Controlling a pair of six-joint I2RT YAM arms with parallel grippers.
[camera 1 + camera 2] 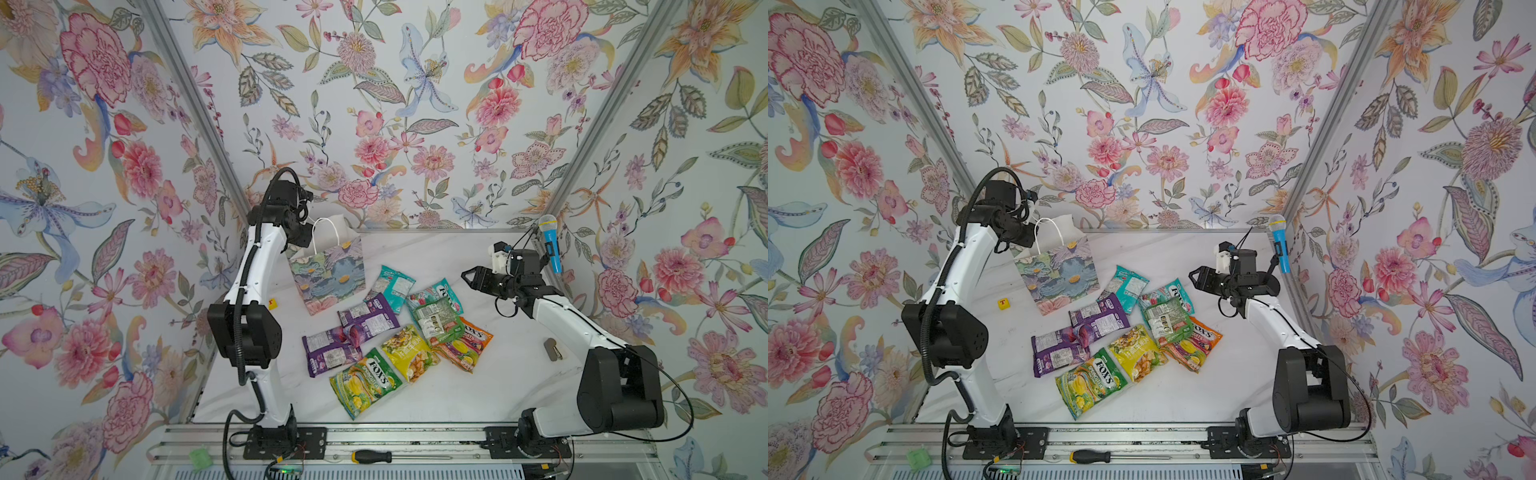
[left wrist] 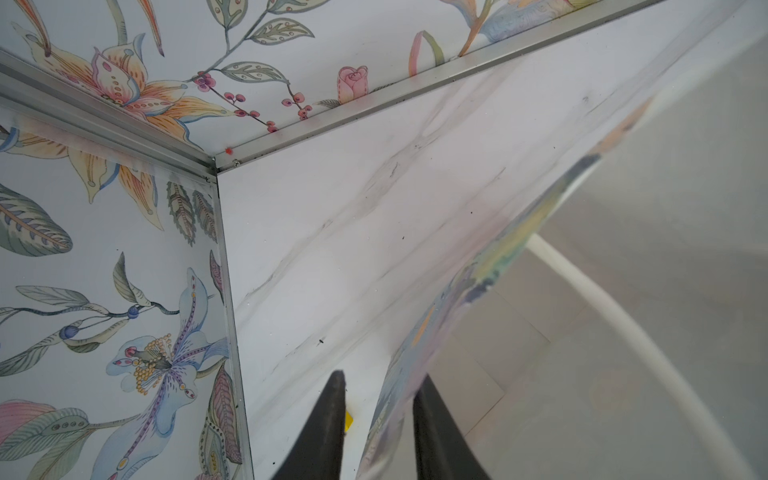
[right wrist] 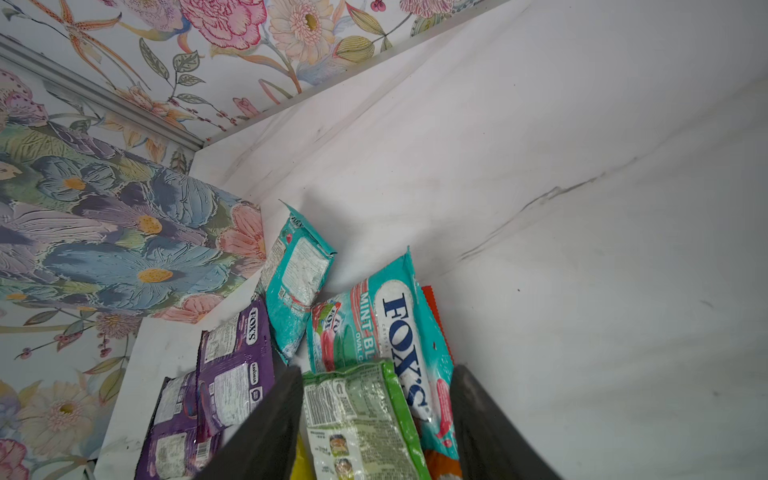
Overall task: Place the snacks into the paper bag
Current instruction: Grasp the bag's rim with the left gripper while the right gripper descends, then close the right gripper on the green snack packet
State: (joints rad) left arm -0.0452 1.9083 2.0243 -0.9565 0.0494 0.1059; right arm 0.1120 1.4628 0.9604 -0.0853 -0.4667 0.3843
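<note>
Upright at the back left of the white counter (image 1: 478, 382), paper bag (image 1: 328, 270), mouth open; at its rim, left gripper (image 2: 384, 374), fingers (image 2: 328, 428) slightly spread astride one printed wall, not yet clamped on it. Heaped in overlapping layers mid-counter, snacks (image 1: 395, 328), all outside the bag; teal pouch (image 1: 392, 284) and purple pouch (image 1: 368, 313) just beside the bag's foot. Raised beside the heap, right gripper (image 1: 467, 278), its fingers (image 3: 266, 428) spread wide and empty. Around the edges: yellow cube (image 1: 1004, 303) near the left arm; blue microphone (image 1: 550, 245) against the right wall; small grey-brown object (image 1: 552, 349); screwdriver (image 1: 372, 456) on the front rail.
</note>
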